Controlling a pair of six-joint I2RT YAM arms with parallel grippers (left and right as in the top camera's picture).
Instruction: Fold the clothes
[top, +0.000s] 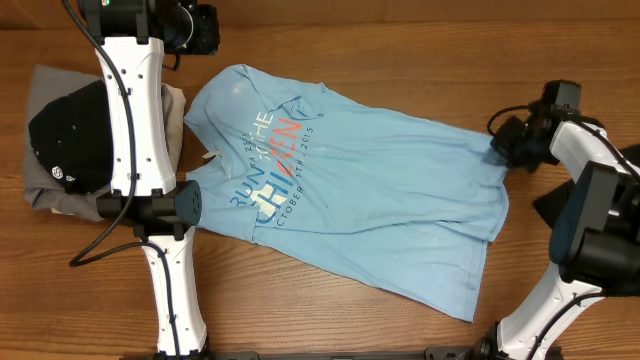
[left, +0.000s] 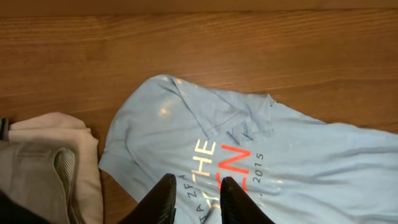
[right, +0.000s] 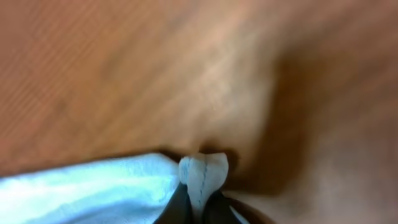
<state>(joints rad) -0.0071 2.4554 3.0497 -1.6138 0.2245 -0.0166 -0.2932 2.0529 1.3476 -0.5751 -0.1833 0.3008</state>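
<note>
- Overhead: a soft light-blue T-shirt (top: 380, 190) with blue and red print is seen spread out, print upward, on the brown wooden worktop (top: 400, 40). Its far right corner is met by the right claw (top: 512, 148).
- At the left end of the worktop a pile is seen, partly hidden under the white left arm (top: 130, 110). A black garment (top: 62, 135) lies on top, a grey garment (top: 45, 85) below it, and a beige garment (top: 173, 110) on the side nearest the T-shirt.
- Counted: one T-shirt, three pieces in the pile as far as can be told, and two arms.
- Left wrist: the left claw (left: 196, 196) is released. Its two dark fingers stand apart above the print, and nothing is held between them. The sleeve end of the T-shirt lies just beside the beige and grey garments.
- Right wrist: the picture is blurred, but the right claw is seen clenched on a small fold of the T-shirt's edge.
- Only a loose fold is seen in the T-shirt, so its folding is judged to be at the very start, with only the edge grasped. All the folds are left to be made.
- The pile looks already stacked, but whether it is neatly folded cannot be told.
</note>
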